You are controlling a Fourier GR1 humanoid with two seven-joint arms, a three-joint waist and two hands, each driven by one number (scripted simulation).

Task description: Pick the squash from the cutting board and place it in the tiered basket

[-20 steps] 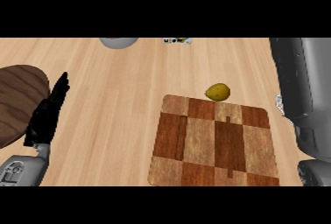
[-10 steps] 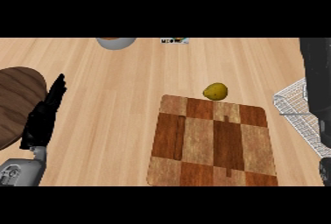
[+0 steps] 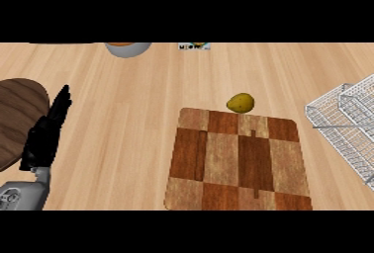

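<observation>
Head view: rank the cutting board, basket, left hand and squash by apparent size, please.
1. Cutting board, clearly largest.
2. Basket, though the view's right edge cuts it off, so its full size is unsure.
3. Left hand; it is nearer the camera, which may enlarge it.
4. Squash, clearly smallest.

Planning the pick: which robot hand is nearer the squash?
Left, the only one in view: the left robot hand stands open, well to the left of the squash. The right robot hand is not in view.

A grey bowl and dark wooden disc rest apart.
</observation>
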